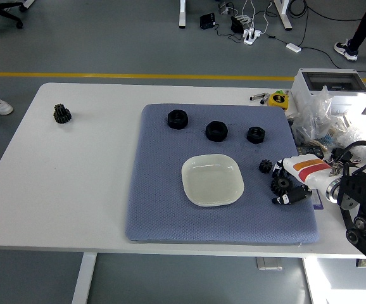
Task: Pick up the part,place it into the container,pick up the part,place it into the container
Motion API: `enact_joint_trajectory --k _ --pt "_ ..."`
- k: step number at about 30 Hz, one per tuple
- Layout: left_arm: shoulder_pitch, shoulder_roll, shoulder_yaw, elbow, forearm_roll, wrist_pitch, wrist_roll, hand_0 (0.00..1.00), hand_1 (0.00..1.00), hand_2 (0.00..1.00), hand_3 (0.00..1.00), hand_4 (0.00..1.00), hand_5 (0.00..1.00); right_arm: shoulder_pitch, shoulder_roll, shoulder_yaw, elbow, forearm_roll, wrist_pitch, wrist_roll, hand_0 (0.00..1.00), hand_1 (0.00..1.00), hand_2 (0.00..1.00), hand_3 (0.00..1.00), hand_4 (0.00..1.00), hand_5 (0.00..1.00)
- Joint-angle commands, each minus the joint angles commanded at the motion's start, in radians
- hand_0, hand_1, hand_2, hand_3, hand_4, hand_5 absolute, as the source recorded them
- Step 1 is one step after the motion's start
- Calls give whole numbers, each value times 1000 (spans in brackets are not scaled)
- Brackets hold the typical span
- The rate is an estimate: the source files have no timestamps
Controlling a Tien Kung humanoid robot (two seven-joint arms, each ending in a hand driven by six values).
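Gear (280, 185) sits on the mat's (157, 209) right side, just right of the dish (212, 180). Looks rigid, small, likely light; toothed rim gives grip, so pinch across the teeth. Right hand (292, 185) is at the gear, fingers curled around it; can't tell if the pinch is closed. Smaller gear (265, 166) sits just far of it. Short clear path left to the dish.
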State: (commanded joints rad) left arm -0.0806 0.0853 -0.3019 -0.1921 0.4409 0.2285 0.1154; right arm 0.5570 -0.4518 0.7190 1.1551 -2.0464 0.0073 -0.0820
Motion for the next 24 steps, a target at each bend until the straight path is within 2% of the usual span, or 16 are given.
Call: enact_joint_trajectory --k 11,12,17,18,23,24 --pt "1 0 -7 0 12 -1 4 732 736 794 649 720 622 6 2 -9 -34 36 7 3 424 503 526 510 738 305" --pt "1 -1 -8 0 12 0 4 732 736 794 651 720 621 6 2 -8 -33 37 7 3 378 460 497 495 705 299" --pt "4 -1 -11 0 17 -1 6 732 736 794 651 720 621 -2 -5 -4 -15 51 1 9 378 460 497 495 705 299" --pt "4 -1 -13 0 19 -1 7 732 736 793 650 720 621 -3 -6 -4 -9 53 -1 10 313 432 476 485 672 300" --pt "7 0 -17 0 26 -1 9 732 736 793 650 720 621 -4 -13 -4 22 68 -9 14 313 432 476 485 672 300" --pt "7 1 -19 0 29 -1 10 732 736 793 649 720 621 -4 -14 -5 30 70 -9 14 260 417 464 479 651 302"
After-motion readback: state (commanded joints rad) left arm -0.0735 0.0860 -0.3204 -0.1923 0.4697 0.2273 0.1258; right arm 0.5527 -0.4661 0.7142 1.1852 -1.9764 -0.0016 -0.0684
